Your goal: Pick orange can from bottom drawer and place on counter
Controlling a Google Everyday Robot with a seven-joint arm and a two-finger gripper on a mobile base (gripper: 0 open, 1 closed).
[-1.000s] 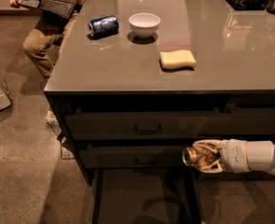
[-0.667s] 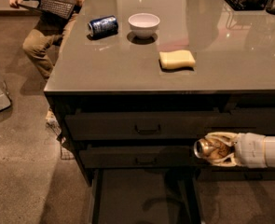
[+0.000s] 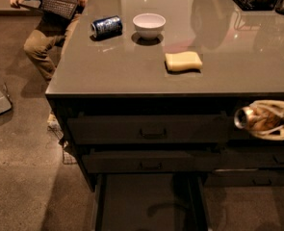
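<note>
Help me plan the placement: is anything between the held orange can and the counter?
Nothing visible. The end effector holds the orange can at the right, in front of the drawers and just below the counter edge. The yellow sponge lies on the counter further left, off a straight lift.

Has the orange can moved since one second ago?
Yes. Held in the gripper, the orange can rose rightward, from middle drawer level to top drawer level.

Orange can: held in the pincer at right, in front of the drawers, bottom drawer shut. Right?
No: the bottom drawer is open, as the camera view shows. The rest holds: the pincer grips the orange can at right, in front of the drawers.
</note>
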